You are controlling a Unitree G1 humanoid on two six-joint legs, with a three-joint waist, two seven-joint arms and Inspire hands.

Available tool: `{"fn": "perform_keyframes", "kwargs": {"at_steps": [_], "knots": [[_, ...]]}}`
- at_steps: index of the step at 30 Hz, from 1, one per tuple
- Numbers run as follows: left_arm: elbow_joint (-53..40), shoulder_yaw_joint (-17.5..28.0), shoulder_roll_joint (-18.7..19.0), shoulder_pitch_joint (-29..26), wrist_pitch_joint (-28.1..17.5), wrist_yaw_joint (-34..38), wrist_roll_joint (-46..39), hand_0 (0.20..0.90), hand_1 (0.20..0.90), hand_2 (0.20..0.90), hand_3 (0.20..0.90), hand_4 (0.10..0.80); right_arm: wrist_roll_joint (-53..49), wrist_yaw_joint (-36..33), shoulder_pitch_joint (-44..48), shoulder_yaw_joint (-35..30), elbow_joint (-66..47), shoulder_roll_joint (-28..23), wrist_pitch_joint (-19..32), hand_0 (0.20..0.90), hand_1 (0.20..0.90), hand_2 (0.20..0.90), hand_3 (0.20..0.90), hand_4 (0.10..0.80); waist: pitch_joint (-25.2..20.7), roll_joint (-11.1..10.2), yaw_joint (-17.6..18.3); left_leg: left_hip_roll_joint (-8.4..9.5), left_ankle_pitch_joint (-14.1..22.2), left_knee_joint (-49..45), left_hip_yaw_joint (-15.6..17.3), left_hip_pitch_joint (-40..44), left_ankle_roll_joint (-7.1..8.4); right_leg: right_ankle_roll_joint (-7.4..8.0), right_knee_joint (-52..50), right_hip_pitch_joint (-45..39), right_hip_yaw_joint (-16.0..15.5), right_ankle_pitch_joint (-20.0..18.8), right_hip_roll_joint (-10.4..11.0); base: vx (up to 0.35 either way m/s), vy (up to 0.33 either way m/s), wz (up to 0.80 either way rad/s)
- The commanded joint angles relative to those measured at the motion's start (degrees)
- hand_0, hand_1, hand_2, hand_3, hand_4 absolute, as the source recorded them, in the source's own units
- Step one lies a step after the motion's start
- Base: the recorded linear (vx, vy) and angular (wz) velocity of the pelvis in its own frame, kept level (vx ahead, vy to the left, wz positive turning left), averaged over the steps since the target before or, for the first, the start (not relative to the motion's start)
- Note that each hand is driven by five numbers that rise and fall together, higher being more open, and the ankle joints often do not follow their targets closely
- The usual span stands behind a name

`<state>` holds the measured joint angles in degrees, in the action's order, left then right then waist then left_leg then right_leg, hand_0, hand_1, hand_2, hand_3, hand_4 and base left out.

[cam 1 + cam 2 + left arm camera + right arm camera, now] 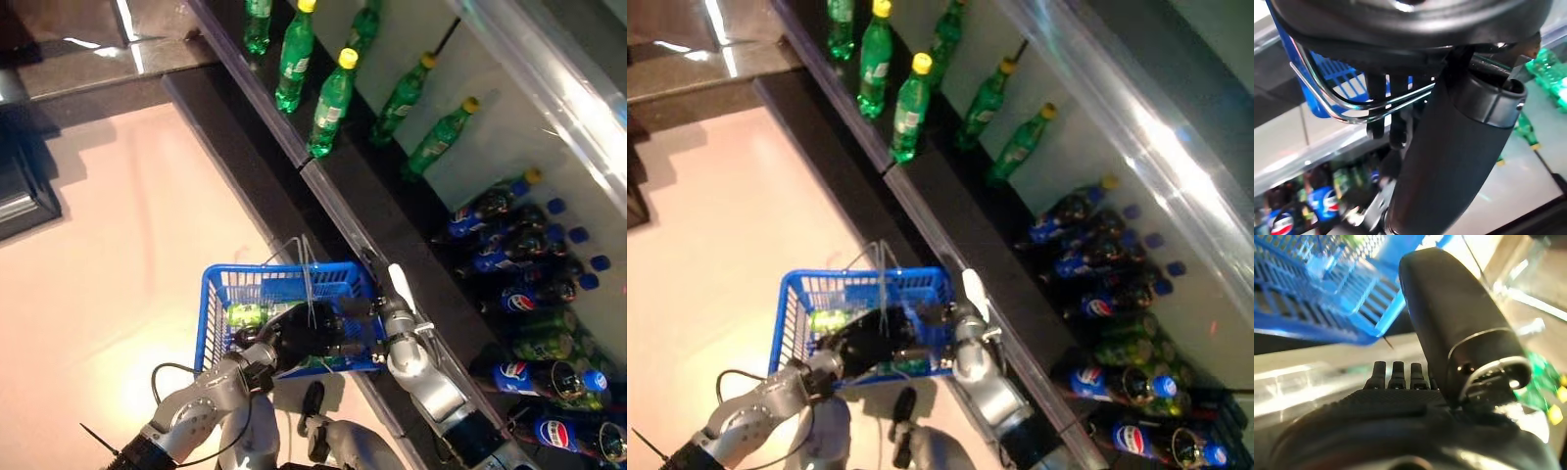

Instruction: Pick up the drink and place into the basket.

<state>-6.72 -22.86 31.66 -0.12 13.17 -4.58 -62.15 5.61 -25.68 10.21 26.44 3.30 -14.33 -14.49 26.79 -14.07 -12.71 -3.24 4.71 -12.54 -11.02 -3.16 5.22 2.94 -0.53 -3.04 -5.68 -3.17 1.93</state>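
Note:
The blue basket (211, 294) hangs in front of me, raised off the floor. My left hand (313, 333) is shut on its thin wire handles (1352, 110). A green drink (247, 314) lies inside the basket at its left side, and more green shows under my left hand. My right hand (397, 318) is just past the basket's right edge, beside the shelf front, with its thumb (399, 284) pointing up. Its fingers (1396, 374) are straight and hold nothing, and the basket (1312, 279) shows beyond them.
A long shelf unit runs diagonally at my right. Green bottles with yellow caps (331, 103) stand on its far part. Dark cola bottles with blue caps (509, 259) crowd the near part by my right arm. Pale floor (118, 245) lies at the left.

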Motion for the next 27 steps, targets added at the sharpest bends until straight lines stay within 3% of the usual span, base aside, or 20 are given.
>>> {"fn": "perform_keyframes", "kwargs": {"at_steps": [1, 4, 9, 17, 24, 27], "knots": [[-17.9, 10.8, -13.6, -2.8, -13.3, -23.7, -9.7, 0.300, 0.300, 0.300, 0.200, 0.100, 6.2, -2.8, -5.5, -7.4, -7.5, -6.7, 9.7, 0.900, 0.900, 0.900, 0.900, 0.800, -13.6, 3.6, 2.3, 1.29, -8.8, 12.2, -0.9, 2.7, -4.60, 1.43, -4.3, -1.3, -1.0, 0.9, -0.1, -0.025, 0.218, -0.08], [-14.9, 18.2, -14.2, 3.2, -11.3, -28.6, -12.1, 0.300, 0.300, 0.300, 0.200, 0.100, 8.8, -0.7, -10.7, -12.9, -9.1, -6.9, 12.9, 0.900, 0.900, 0.900, 0.900, 0.800, -15.0, 5.9, 2.5, 1.43, -9.1, 12.8, -0.5, 3.4, -4.20, 1.34, -4.4, -1.7, -1.1, 1.6, 0.7, -0.020, 0.184, -0.08], [-10.3, 22.7, -15.9, 7.1, -12.3, -24.1, -9.5, 0.300, 0.300, 0.300, 0.200, 0.100, 3.8, 3.3, -13.4, -16.0, -9.1, -6.2, 13.6, 0.900, 0.900, 0.900, 0.900, 0.800, -16.7, 8.7, 2.9, 1.72, -9.5, 14.7, 0.1, 5.0, -3.51, 1.16, -4.0, -2.8, -1.3, 2.8, 1.6, -0.042, 0.128, -0.03], [2.6, 24.1, -17.9, 10.0, -18.5, -24.0, -4.7, 0.300, 0.300, 0.300, 0.200, 0.100, -8.0, 14.8, -19.5, -15.6, -3.1, -5.2, 20.0, 0.900, 0.900, 0.900, 0.900, 0.800, -19.7, 12.3, 5.4, 1.27, -10.9, 17.5, 1.9, 5.0, -2.60, 1.08, -2.7, -2.4, -1.9, 3.3, 2.2, -0.103, 0.091, -0.02], [16.2, 23.7, -19.5, 9.5, -24.8, -20.1, -1.9, 0.300, 0.300, 0.300, 0.200, 0.100, -18.2, 23.9, -20.7, -13.6, 7.7, -2.5, 24.7, 0.900, 0.900, 0.900, 0.900, 0.800, -21.7, 13.6, 7.5, 0.82, -11.2, 17.5, 3.6, 3.7, -1.87, 0.53, -1.6, -1.9, -1.7, 3.5, 2.0, -0.112, 0.027, -0.02], [19.0, 23.7, -20.0, 9.3, -25.9, -17.7, 0.2, 0.300, 0.300, 0.300, 0.200, 0.100, -21.6, 26.4, -20.9, -13.5, 9.9, -2.1, 24.4, 0.900, 0.900, 0.900, 0.900, 0.800, -22.1, 13.8, 7.9, 0.70, -11.3, 17.5, 4.0, 3.4, -1.73, 0.42, -1.3, -1.8, -1.7, 3.5, 2.0, -0.091, -0.007, -0.05]]}}
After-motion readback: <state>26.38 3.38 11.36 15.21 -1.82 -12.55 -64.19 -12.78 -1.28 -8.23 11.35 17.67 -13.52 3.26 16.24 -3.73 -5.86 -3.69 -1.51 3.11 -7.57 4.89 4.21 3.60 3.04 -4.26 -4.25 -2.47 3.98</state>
